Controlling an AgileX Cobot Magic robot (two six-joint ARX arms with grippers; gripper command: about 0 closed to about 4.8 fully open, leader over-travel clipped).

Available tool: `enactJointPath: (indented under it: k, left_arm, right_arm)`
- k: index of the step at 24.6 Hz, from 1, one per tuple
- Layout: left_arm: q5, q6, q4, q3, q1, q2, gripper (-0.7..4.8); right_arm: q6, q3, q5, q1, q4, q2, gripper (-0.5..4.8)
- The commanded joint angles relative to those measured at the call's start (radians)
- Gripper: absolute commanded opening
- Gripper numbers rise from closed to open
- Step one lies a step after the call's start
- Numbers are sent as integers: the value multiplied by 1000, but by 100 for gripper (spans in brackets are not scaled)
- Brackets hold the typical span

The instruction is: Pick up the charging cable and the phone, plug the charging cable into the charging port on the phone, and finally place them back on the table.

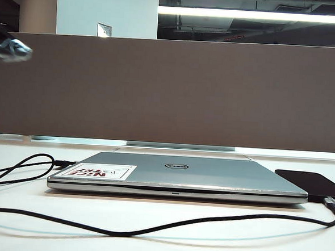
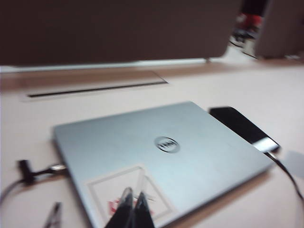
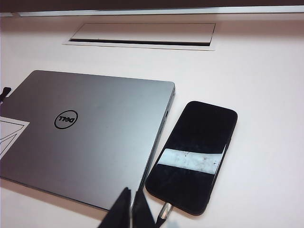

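**Cable seated in phone, both arms drawn back above the desk**

The phone point(image 3: 192, 154) lay flat on the table point(image 1: 165, 248) just to the right of the closed silver laptop point(image 1: 178, 174), its long axis running from near to far, parallel to the laptop's right edge. The charging cable point(image 1: 150, 229) swept across the near part of the white surface from the left, curled up at the far right, and its plug point(image 3: 164, 211) met the phone's near short edge, where the charging port would be; the right wrist view showed the silver plug touching that edge, apparently seated, though the port itself was too small to make out.

The right gripper point(image 3: 131, 209) hung above the table with its two fingers pressed together and nothing between them. It sat just near of the laptop's near right corner, with the plug immediately beside it and the phone stretching away on its far right side. The left gripper point(image 2: 132, 211) was likewise closed and empty, moving high up, off to the left of the laptop's stickered near left corner, well apart from the phone. In the exterior view only a blurred piece of an arm point(image 1: 10, 50) showed high at the left edge.

Judged from how things lay, the plugging and the setting down looked done. If any adjustment were needed, the right arm was plainly the nearer one, and the plug lay closest to its fingertips, along the phone's long axis.
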Motion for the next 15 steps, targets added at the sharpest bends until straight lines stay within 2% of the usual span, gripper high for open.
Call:
enactJointPath:
  k: [1, 8, 12, 15]
  left_arm:
    - [0, 0, -75, 0, 143, -85, -5]
    - [0, 1, -116, -14, 401, -251, -5]
    - [0, 1, -117, -44, 499, -314, -6]
    - [0, 6, -117, -74, 521, -314, -6]
  right_arm:
    - [3, 5, -3, -1, 16, -3, 22]
    - [2, 5, -1, -1, 16, -3, 22]
    - [2, 5, -3, -2, 16, -3, 22]
    - [2, 5, -2, -2, 15, -3, 22]
